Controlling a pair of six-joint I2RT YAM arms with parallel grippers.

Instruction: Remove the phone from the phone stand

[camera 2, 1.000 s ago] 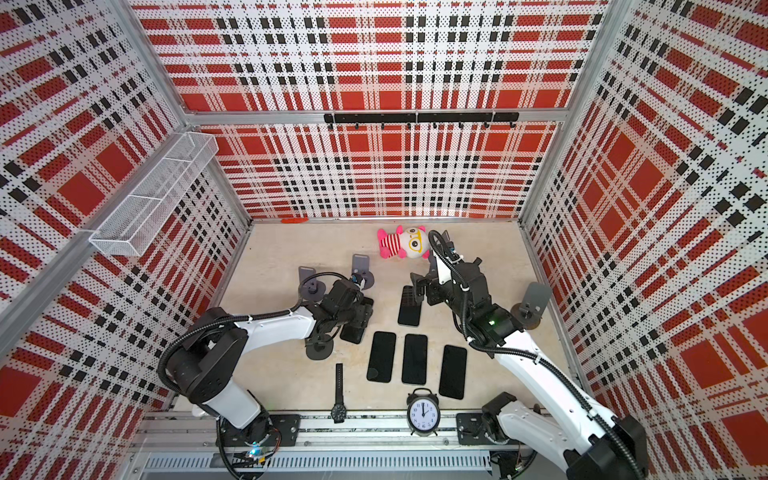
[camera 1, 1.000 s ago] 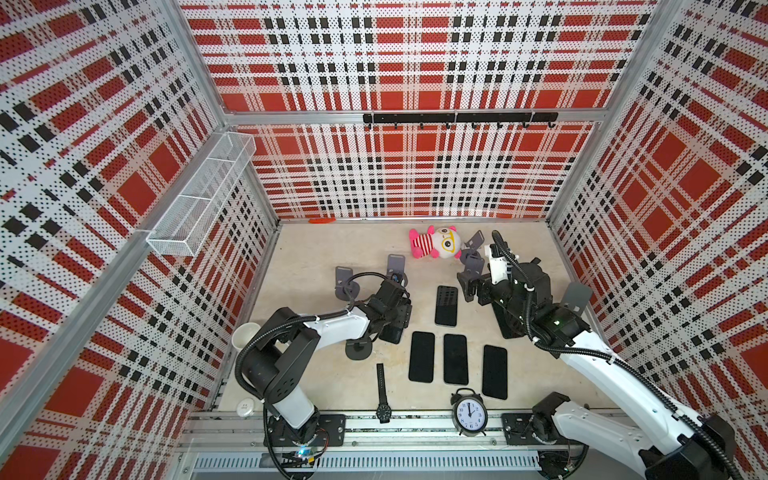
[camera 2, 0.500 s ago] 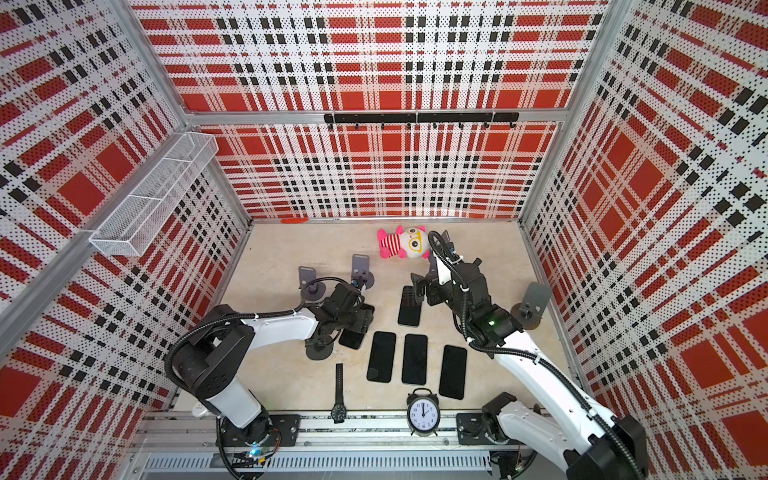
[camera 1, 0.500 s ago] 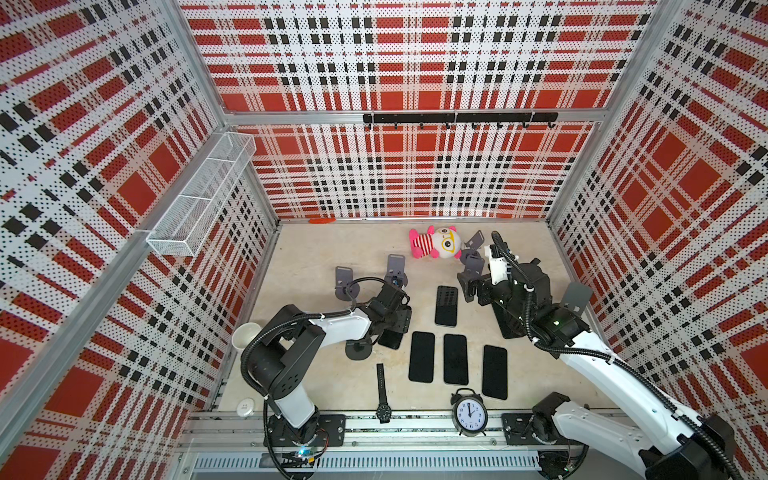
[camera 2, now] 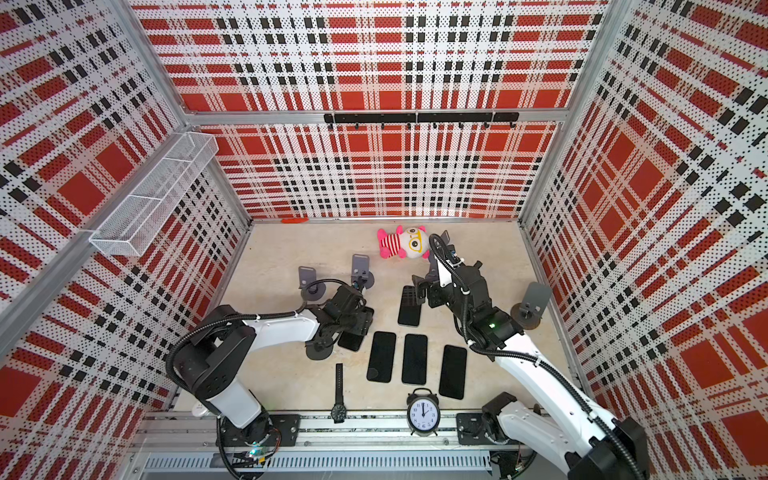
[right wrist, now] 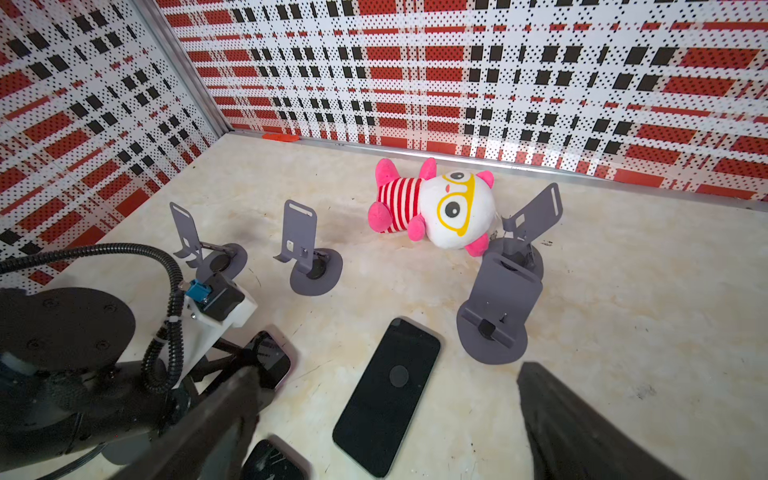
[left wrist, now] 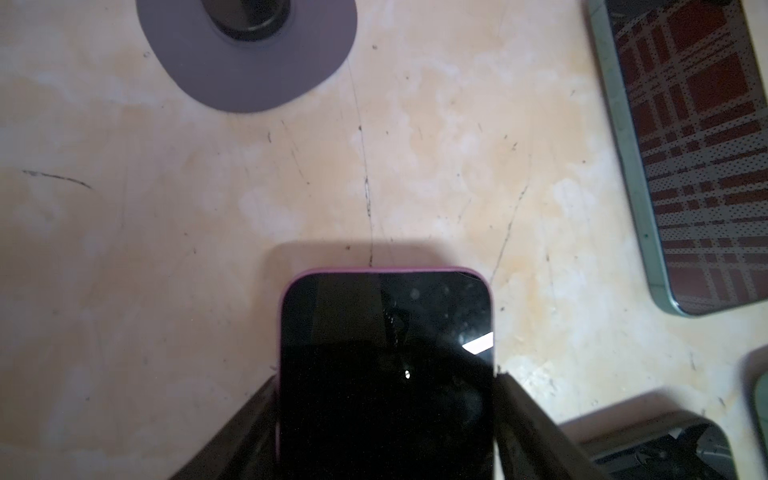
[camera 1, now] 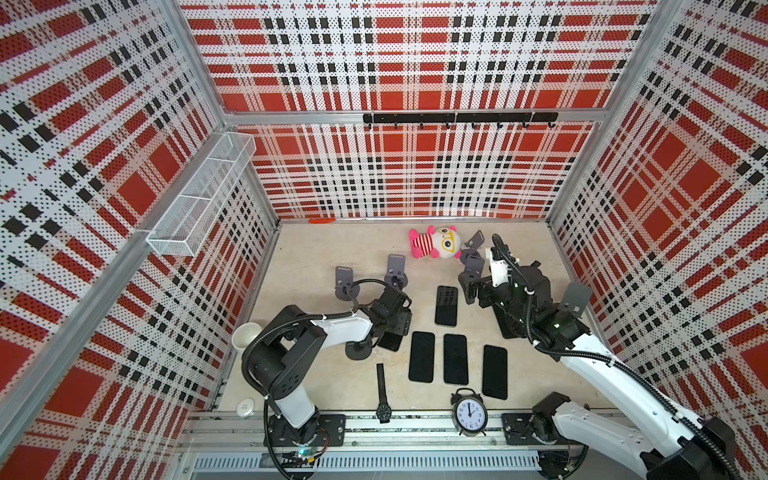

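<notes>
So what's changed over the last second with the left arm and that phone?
The left gripper, shut on the pink-edged phone, carried it slightly toward the near edge, seemingly lower, beside the round stand base. Nothing was let go. The right gripper stayed open and still; the flat phones, clock and plush toy did not move.
</notes>
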